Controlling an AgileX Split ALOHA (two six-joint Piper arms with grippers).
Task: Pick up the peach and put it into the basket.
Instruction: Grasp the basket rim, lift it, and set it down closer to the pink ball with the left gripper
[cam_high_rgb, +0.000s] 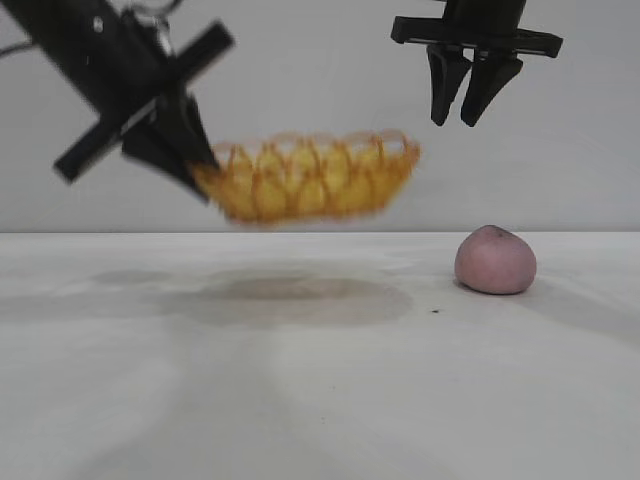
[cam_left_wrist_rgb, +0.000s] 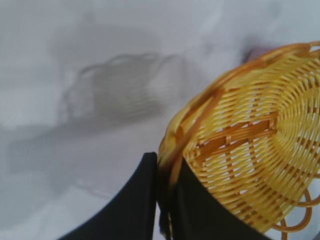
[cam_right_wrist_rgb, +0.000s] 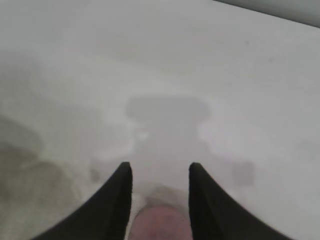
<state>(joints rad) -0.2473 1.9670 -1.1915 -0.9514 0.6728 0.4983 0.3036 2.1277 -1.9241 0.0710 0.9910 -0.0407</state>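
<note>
Right tool (cam_high_rgb: 461, 112) (fingers a little apart, empty) should drop straight down over the peach (cam_high_rgb: 495, 261) at 6 o'clock, while the left tool (cam_high_rgb: 190, 150) holds the basket (cam_high_rgb: 310, 178) up.

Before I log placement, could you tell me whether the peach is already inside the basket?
No, the peach lies on the table, while the basket hangs in the air.

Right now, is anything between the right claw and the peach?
Nothing visible. The right claw hangs open in the air above the peach, which sits alone on the table. The basket is held aloft off to the side by the left claw.
</note>
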